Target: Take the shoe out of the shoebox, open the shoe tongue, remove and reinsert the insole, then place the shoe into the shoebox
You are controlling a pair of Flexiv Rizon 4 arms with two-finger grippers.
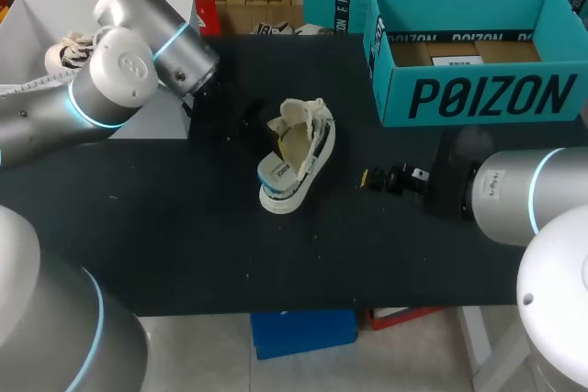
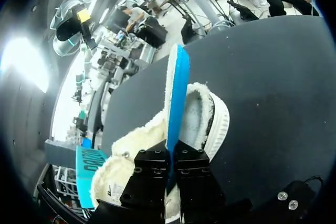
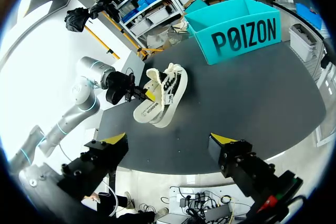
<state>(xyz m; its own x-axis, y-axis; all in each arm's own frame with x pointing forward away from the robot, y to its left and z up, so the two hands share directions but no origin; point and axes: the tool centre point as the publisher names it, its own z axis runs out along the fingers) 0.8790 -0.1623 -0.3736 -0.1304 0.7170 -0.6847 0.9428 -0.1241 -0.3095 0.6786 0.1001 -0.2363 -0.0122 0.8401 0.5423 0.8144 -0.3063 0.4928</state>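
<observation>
Judging risks first: the left gripper (image 2: 172,156) has the insole (image 2: 177,93) pinched at one end only. The rest stands free, edge-on, over the fleecy opening of the shoe (image 2: 212,121). It looks a thin, floppy piece. Pushed from this hold it may well fold or twist, then bunch at the heel instead of sliding flat toward the toe. The shoe stands on its sole near the middle of the table (image 1: 184,245) with nothing steadying it, so a push along the insole could skid or roll it. The right gripper (image 3: 168,140) hangs well apart from the shoe, toward the table's right edge, too far off to brace it. Whether the insole's far end sits inside the shoe: cannot tell.

Fingers. Left: drawn close together, clamped on the insole's near end from both sides. Right: spread wide, nothing between them, touching nothing. The shoebox (image 1: 478,98) stands at the table's far right corner, top open, no shoe in it.
</observation>
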